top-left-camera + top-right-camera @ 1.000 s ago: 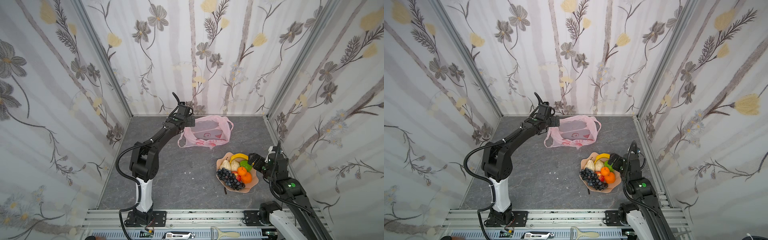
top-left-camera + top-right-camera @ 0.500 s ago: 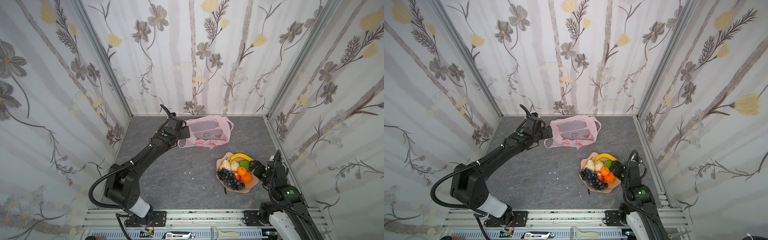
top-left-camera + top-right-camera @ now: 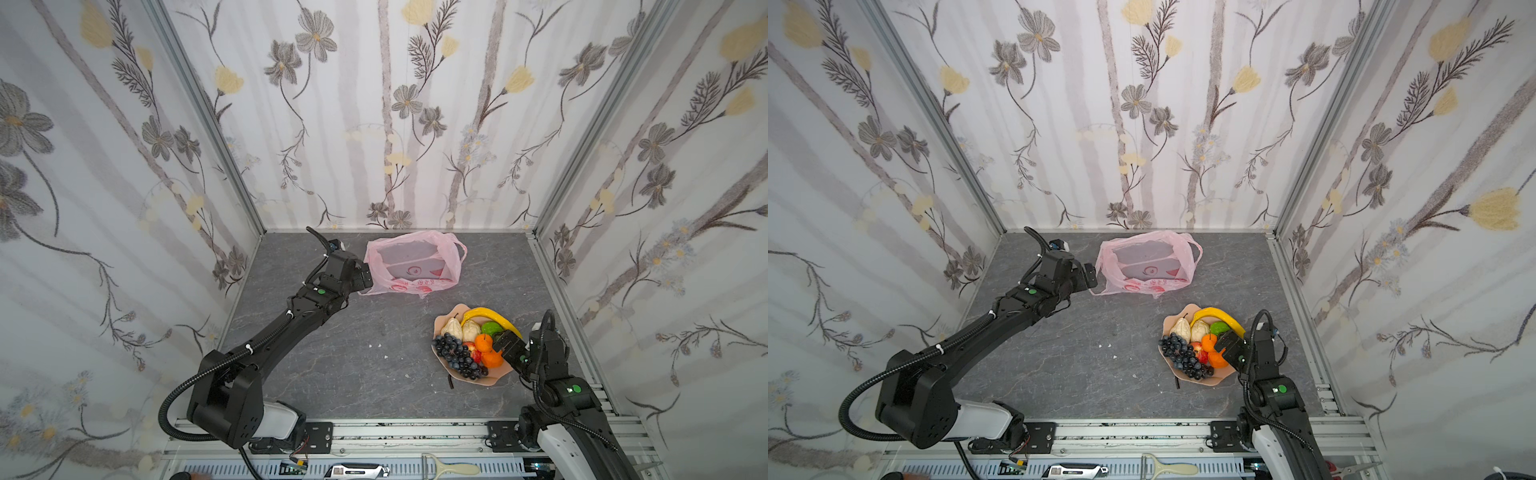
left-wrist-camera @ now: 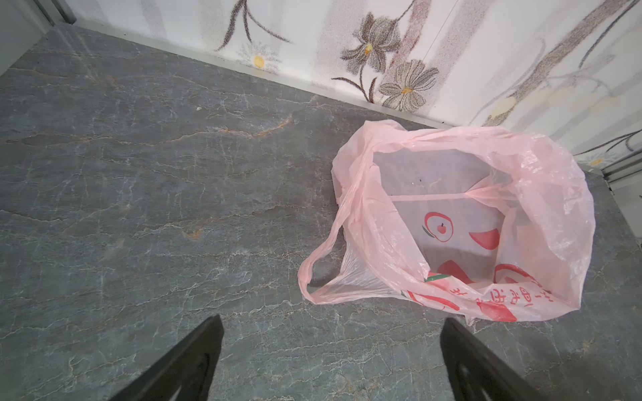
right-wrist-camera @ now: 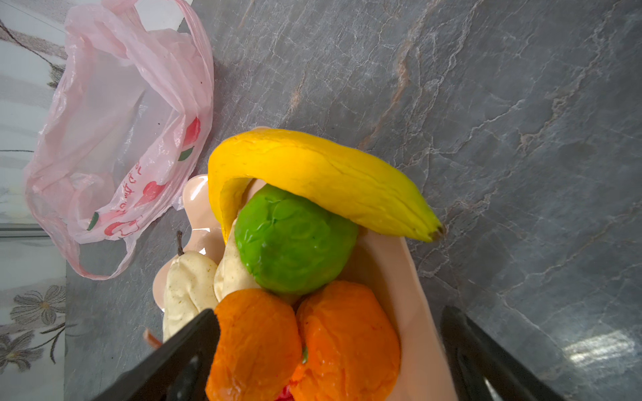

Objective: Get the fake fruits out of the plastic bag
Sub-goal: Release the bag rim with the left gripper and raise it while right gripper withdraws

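the fake fruits [image 3: 469, 345] sit heaped on the peach dish [image 3: 496, 375] at about 4 o'clock on the table [image 3: 374, 365] — none shows inside the plastic bag [image 3: 415, 264], which lies slack and open-mouthed up at 12 o'clock. the job looks done, so the danger now is undoing it. the right gripper [image 3: 508, 344], jaws spread wide and empty, is at the dish's 3 o'clock, close over the oranges [image 5: 257, 343]. a careless swing could bump them or tip the banana [image 5: 312, 173] perched across the pile. the left gripper [image 4: 331, 321], also spread and empty, waits at the bag's 9 o'clock by a loop handle [image 4: 351, 288] — a finger could snag that thin film and drag it.
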`<move>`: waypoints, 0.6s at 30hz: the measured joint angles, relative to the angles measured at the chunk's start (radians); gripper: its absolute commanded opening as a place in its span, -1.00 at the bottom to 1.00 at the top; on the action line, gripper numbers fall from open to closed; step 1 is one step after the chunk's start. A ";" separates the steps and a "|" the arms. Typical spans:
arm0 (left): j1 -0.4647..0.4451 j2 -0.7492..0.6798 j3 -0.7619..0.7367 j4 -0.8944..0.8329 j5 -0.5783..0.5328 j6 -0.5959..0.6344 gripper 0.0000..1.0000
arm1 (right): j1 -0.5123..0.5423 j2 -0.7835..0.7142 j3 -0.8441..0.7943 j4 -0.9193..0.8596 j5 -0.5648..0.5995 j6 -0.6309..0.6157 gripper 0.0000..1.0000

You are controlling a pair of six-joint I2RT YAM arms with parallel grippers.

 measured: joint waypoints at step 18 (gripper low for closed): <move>0.001 -0.008 -0.023 0.030 -0.003 -0.010 1.00 | 0.073 0.029 -0.021 0.038 -0.013 0.049 0.99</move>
